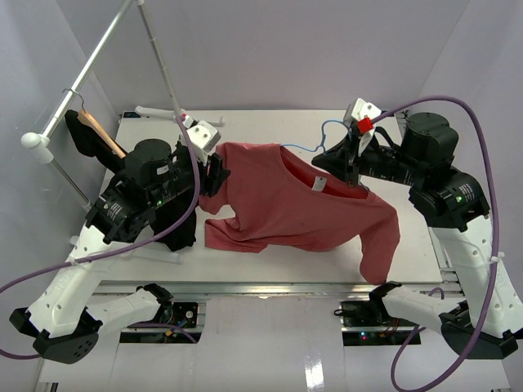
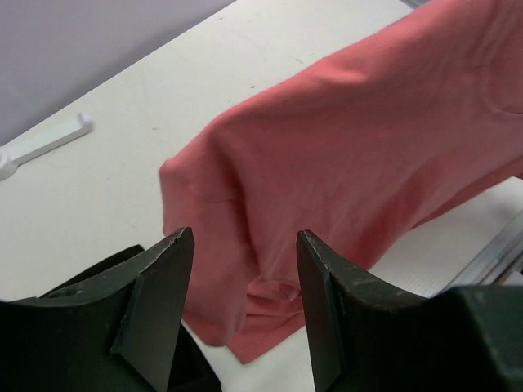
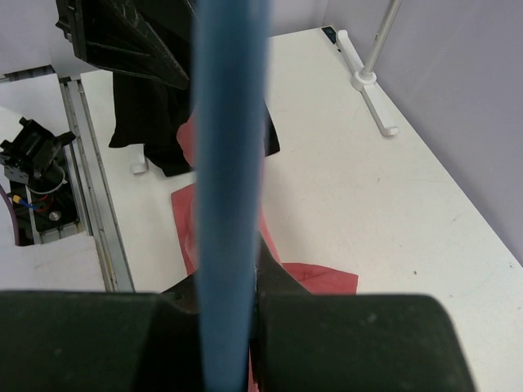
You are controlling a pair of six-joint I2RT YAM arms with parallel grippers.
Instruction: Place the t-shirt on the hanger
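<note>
No legible text anywhere; white neck tag (image 1: 319,183) on t-shirt (image 1: 278,204) too small to read.

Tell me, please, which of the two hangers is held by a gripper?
The light-blue wire hanger, clamped in the right gripper; the tan wooden hanger hangs on the rail at the far left, in no gripper.

Black-and-white arms (image 1: 151,184), purple cables (image 1: 442,99)
</note>
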